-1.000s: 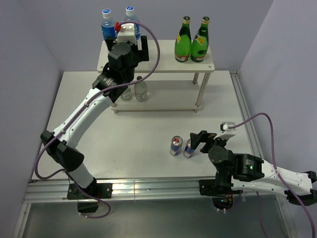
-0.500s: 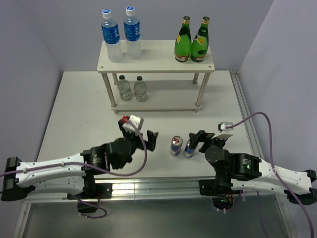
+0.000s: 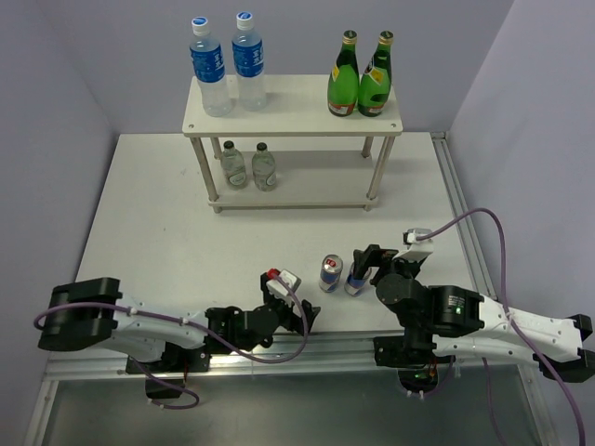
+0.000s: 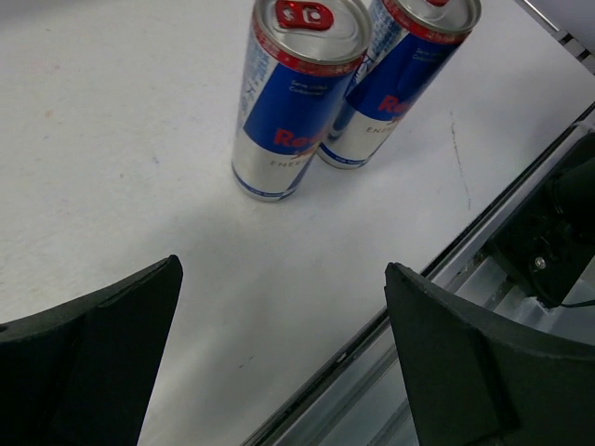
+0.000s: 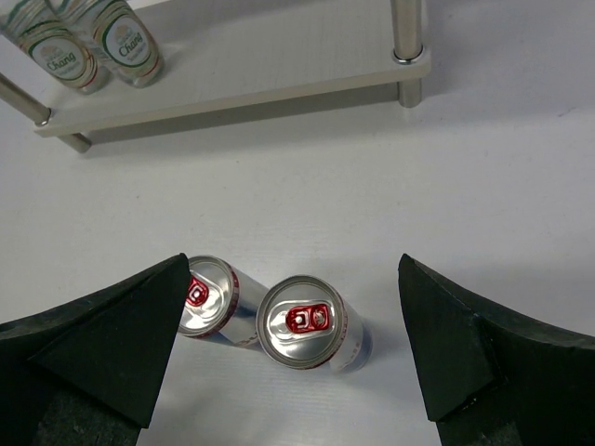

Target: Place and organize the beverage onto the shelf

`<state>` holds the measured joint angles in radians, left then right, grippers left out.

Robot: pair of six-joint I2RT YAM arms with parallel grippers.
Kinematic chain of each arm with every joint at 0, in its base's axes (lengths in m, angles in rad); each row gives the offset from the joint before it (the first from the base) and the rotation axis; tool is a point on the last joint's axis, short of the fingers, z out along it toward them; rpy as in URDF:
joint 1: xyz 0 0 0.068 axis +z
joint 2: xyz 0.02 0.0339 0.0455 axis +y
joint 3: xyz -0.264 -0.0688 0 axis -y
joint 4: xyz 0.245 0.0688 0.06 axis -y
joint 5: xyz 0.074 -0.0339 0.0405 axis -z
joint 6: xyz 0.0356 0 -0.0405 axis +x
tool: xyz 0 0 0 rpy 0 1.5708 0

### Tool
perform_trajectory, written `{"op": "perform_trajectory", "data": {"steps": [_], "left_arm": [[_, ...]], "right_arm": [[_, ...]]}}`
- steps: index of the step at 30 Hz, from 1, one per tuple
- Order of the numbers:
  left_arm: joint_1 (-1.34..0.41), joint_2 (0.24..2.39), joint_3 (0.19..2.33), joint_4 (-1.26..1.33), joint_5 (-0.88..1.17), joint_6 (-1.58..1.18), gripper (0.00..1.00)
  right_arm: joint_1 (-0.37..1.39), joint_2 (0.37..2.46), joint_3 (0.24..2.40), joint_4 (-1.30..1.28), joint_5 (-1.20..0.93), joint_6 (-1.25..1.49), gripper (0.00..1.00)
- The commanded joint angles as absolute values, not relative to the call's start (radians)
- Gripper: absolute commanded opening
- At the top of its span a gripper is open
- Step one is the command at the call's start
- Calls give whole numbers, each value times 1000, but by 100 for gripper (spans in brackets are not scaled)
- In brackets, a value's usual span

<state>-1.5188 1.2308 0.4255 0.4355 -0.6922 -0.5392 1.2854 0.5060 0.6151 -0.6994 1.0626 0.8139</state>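
Note:
Two blue-and-silver energy drink cans stand upright side by side on the table, a small gap between them. My right gripper [image 3: 376, 261] is open and empty, just above and behind them; in its wrist view [image 5: 293, 262] the right can [image 5: 302, 321] lies between the fingers and the left can [image 5: 209, 295] by the left finger. My left gripper [image 3: 296, 308] is open and empty, low at the table's front edge, with both cans [image 4: 293, 102] [image 4: 400, 84] ahead of it [image 4: 283, 268]. The off-white shelf [image 3: 297, 125] stands at the back.
The shelf's top board holds two water bottles [image 3: 223, 63] at left and two green glass bottles [image 3: 361, 76] at right. Two small clear bottles [image 3: 249, 165] stand on the lower board [image 5: 242, 84] at left. A metal rail [image 3: 307, 351] runs along the table's front.
My left arm has pulled back from the shelf top to the table's front edge and now sits low, facing the cans. My right gripper has barely moved.

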Motion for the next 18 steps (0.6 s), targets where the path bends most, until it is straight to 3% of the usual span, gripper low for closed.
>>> {"op": "perform_trajectory", "data": {"steps": [1,9,18], "left_arm": [[-1528,1322,455,675,-664,-542,97],[-1487,1612,564,847,-759,-469,98],[-1364,1847,739,922,-724,-405,98]], "right_arm": [[1293,514,638,-707,1101,836,100],[1293,479,626,-693,1094,824,100],[1293,465,623,-692,1088,819,100]]}}
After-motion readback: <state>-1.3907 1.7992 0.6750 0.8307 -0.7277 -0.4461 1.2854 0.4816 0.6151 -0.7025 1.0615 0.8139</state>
